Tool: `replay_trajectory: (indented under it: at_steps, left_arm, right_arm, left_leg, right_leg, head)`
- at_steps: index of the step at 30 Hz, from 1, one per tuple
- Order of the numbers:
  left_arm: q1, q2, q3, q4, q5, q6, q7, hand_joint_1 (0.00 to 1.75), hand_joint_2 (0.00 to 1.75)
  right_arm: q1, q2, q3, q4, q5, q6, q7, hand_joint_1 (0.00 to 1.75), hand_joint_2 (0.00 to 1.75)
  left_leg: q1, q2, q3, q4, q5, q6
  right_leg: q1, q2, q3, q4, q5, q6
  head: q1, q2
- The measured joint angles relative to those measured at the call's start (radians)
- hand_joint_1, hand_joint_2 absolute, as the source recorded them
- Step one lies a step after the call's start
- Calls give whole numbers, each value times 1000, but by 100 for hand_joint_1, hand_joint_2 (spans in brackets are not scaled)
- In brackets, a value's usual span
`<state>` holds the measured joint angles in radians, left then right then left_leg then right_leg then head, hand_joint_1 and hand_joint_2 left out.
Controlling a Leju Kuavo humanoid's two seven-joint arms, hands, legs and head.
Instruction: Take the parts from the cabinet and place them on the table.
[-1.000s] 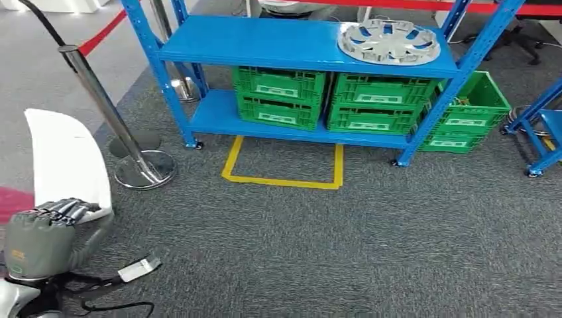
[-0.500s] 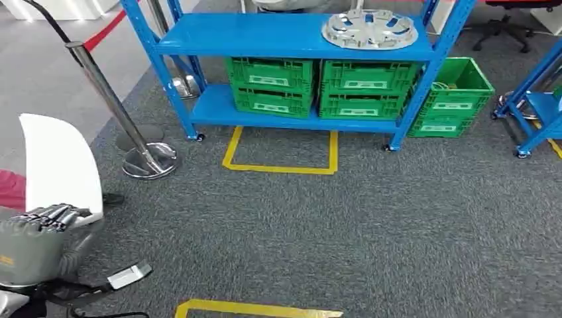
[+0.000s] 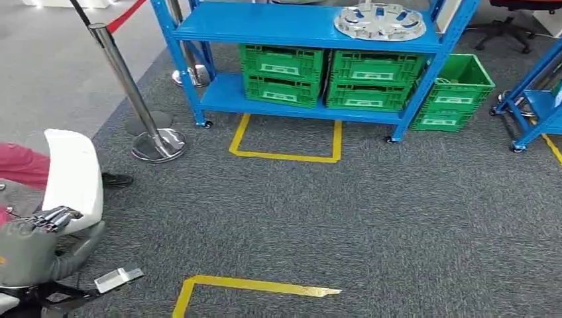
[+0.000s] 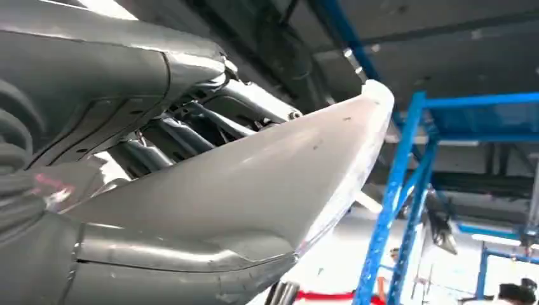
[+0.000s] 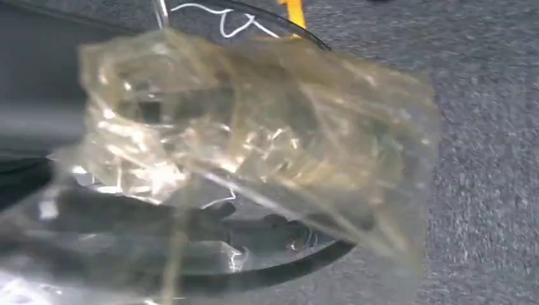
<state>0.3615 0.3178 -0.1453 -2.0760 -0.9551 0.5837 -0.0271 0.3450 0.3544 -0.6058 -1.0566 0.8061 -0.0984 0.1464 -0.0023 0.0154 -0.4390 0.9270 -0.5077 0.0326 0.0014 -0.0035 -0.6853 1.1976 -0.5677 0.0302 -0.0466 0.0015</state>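
Head view: left hand [image 3: 36, 242], low at the robot's left, clasped a white curved panel [image 3: 73, 179]. The panel's long axis ran up and away from the fingers [image 3: 56, 217], its free end toward the blue cabinet [image 3: 298, 30]. A silver wheel cover [image 3: 379, 21] lay on the cabinet's top shelf, well apart from the hand.

Left wrist view: the panel [image 4: 254, 184] extended outward from the hand [image 4: 95, 127], tapering to a rounded tip.

Right wrist view: crumpled clear plastic [image 5: 254, 140] lay close before the camera; right hand's grasp could not be told.
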Motion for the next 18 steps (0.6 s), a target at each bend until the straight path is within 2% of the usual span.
replay_trajectory:
  at_steps: [1, 2, 3, 4, 6, 7, 8, 9, 10, 16, 17, 18]
  left_arm:
    - [1, 0, 1, 0, 21, -1, -7, 175, 175]
    - [1, -2, 2, 0, 36, -4, -13, 175, 175]
    - [1, -4, 3, 0, 50, -10, -19, 175, 175]
    - [2, -6, 5, 0, 67, -18, -23, 175, 175]
    - [3, -8, 8, 0, 91, -27, -34, 175, 175]
    - [3, -9, 10, 0, 100, -32, -37, 175, 175]
    - [3, -10, 13, 0, 109, -37, -39, 175, 175]
    - [3, -11, 15, 0, 115, -39, -39, 175, 175]
    - [3, -12, 18, 0, 119, -42, -40, 175, 175]
    - [4, -14, 27, 0, 126, -49, -40, 175, 175]
    - [4, -17, 32, 0, 128, -54, -43, 175, 175]
    - [4, -18, 33, 0, 128, -54, -43, 175, 175]
  right_arm:
    - [-8, 0, -3, 14, 11, -3, -10, 0, 0]
    - [-18, 0, -9, 28, 23, -7, -20, 0, 0]
    - [-28, 0, -18, 42, 38, -10, -34, 0, 0]
    - [-36, 0, -29, 56, 57, -10, -46, 0, 0]
    - [-49, 0, -50, 75, 85, -10, -62, 0, 0]
    - [-58, 0, -57, 82, 93, -10, -66, 0, 0]
    - [-67, 0, -66, 93, 99, -10, -71, 0, 0]
    - [-71, 0, -71, 102, 103, -10, -72, 0, 0]
    - [-73, 0, -78, 107, 106, -9, -73, 0, 0]
    - [-77, 0, -92, 119, 113, -9, -75, 0, 0]
    - [-95, 0, -111, 143, 126, -8, -80, 0, 0]
    - [-97, 0, -114, 147, 127, -8, -80, 0, 0]
  left_leg:
    - [-1, 1, -13, 1, 9, -1]
    - [-1, 2, -24, 4, 16, -2]
    - [-1, 2, -32, 5, 22, -5]
    - [0, 2, -37, 5, 27, -7]
    - [0, 1, -40, 11, 31, -14]
    - [-5, 1, -45, 19, 31, -18]
    - [-8, 1, -54, 32, 30, -21]
    - [-10, 1, -61, 35, 26, -16]
    - [-10, 1, -62, 35, 29, 1]
    - [-8, 0, -62, 34, 34, -2]
    - [-3, -1, -61, 30, 42, -12]
    - [-2, -1, -61, 30, 42, -15]
  right_leg:
    - [-1, 0, -23, 75, -35, 3]
    - [-2, 0, -28, 112, -48, 6]
    - [-4, 0, -4, 97, -36, 7]
    - [-5, 0, 48, 34, -8, 8]
    - [-8, 0, 185, -172, 58, 5]
    - [-9, 0, 215, -233, 42, 3]
    - [-8, 3, 216, -246, 43, -4]
    - [-11, 2, 212, -244, 45, -6]
    - [-9, 1, 210, -243, 45, -6]
    - [-5, -1, 209, -242, 47, -9]
    - [0, -2, 207, -240, 48, -18]
    - [1, -2, 206, -239, 48, -19]
  head:
    - [0, 0]
    - [0, 0]
    - [0, 0]
    - [0, 0]
    - [0, 0]
    - [0, 0]
    - [-2, 0]
    - [-3, 0]
    - [-3, 0]
    - [-3, 0]
    - [-3, 0]
    - [-2, 0]
